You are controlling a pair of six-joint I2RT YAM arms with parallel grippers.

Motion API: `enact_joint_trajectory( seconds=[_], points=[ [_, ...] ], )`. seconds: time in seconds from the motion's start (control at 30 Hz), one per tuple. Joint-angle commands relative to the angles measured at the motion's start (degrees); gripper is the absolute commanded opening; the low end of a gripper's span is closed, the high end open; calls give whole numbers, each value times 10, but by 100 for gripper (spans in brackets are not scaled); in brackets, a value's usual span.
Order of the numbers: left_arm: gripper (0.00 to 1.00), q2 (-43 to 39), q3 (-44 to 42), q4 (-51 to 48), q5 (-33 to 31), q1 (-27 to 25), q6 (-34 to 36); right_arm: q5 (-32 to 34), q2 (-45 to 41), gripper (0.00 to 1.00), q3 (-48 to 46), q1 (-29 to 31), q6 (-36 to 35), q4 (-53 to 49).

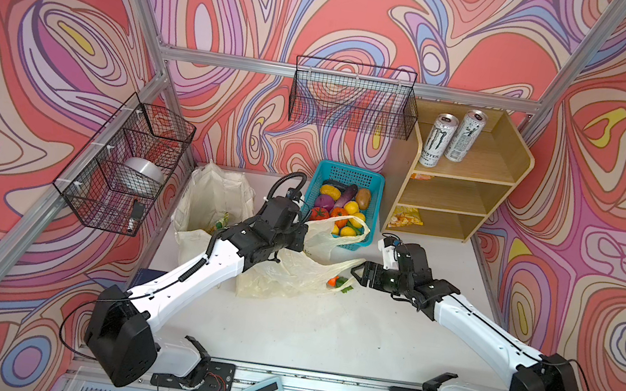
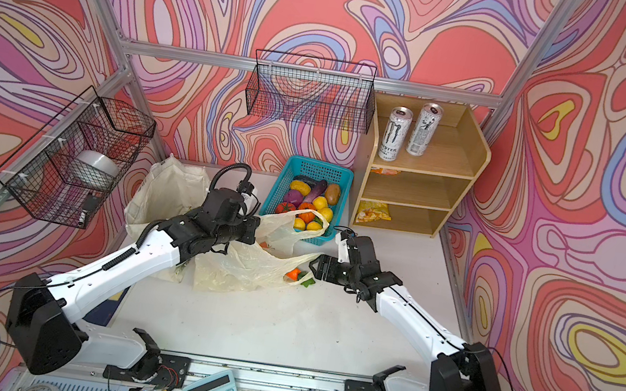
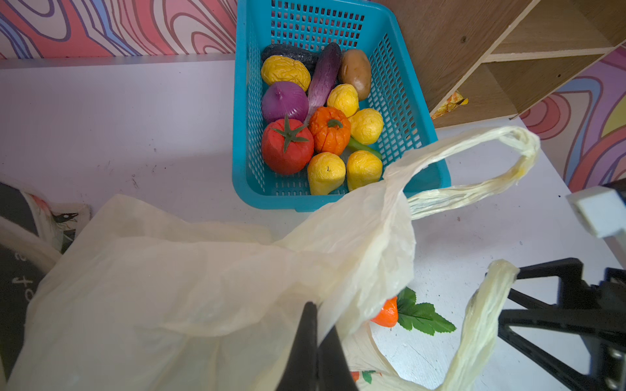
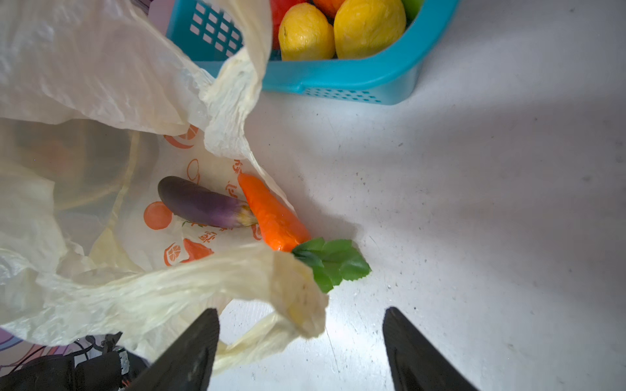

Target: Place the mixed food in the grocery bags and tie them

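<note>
Plastic bag (image 1: 282, 276) is lying slumped on the table (image 1: 324, 333) between the two arms, with its mouth facing the right arm. The film is thin, pale yellow and crinkled, and orange print is showing on its inner floor. Inside, an eggplant (image 4: 203, 206) and a carrot (image 4: 274, 216) are lying side by side and touching, close to the mouth; the carrot's green leaves are poking past the rim onto the table. Loading is judged as barely begun. Left gripper (image 3: 316, 352) is pressing its fingers together on the bag's upper film, holding the mouth raised. Right gripper (image 4: 299, 311) is hovering with jaws spread, the near handle loop (image 4: 203, 291) lying just ahead of its fingertips and not pinched. The far handle loop (image 3: 474, 142) is draping over the teal basket (image 3: 240, 135), where the rest of the toy produce (image 3: 321, 115) is sitting. Canvas tote (image 1: 210, 198) is standing open beside the left arm; something coloured is showing inside, too small to identify. A snack packet (image 1: 404, 218) is lying on the shelf (image 1: 465, 177). Neither bag is tied yet.
</note>
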Motion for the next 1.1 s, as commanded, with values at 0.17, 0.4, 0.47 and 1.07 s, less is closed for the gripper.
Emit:
enact_joint_trajectory(
  seconds=[0.17,0.4,0.47,1.07],
  points=[
    [0,-9,13,16,7,3,-2,39,60,7,64,-16,10,52],
    [0,-47,12,56,-4,3,-22,108,35,0,232,-48,-25,-46],
    [0,-67,0,89,-8,3,-31,107,35,0,293,-48,-35,-70],
    [72,-190,-174,151,-23,3,-65,0,20,0,382,-48,-75,-64]
  ],
)
